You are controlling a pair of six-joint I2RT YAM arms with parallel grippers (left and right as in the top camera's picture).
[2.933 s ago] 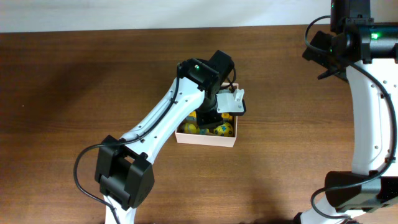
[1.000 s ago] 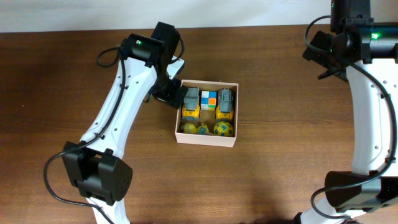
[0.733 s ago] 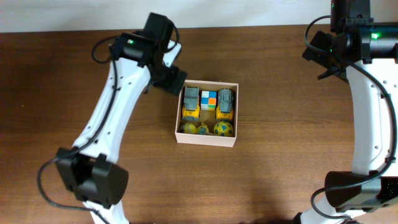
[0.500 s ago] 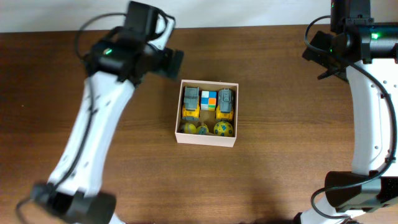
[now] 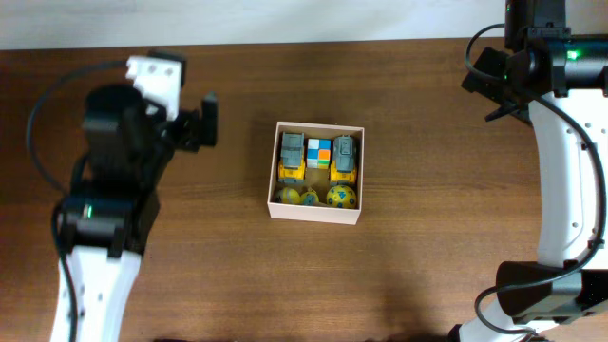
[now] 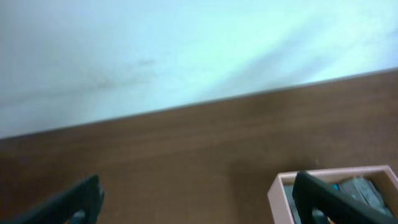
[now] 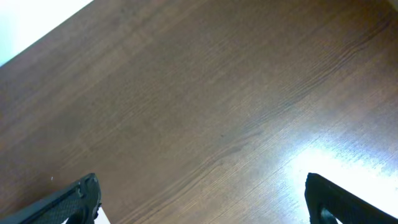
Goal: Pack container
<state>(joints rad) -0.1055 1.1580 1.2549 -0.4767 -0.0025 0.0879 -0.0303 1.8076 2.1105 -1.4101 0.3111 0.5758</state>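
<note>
Since the earlier views, the left arm had swung off the container (image 5: 314, 213) to the left side of the table (image 5: 427, 275); the right arm and the box had kept their places.

1. Left gripper (image 5: 200, 123): it hung well left of the container, above bare wood. In the wrist view its fingers (image 6: 69, 201) stood spread as wide as they go, with nothing between them and nothing touched. One corner of the box showed low beside the right-hand finger.

2. Container: it sat near the middle of the table, upright, with white walls and a brown inside. The near row held three yellow balls (image 5: 310, 198). The far row held a colour cube (image 5: 318, 152) between two yellow-and-grey toy trucks (image 5: 292, 157).

3. Right gripper (image 7: 205, 205): it was at the far right edge, well apart from the box. Its jaws were fully spread over bare wood, gripping nothing.

4. Beyond the table edge stood a pale wall (image 6: 186, 50).
</note>
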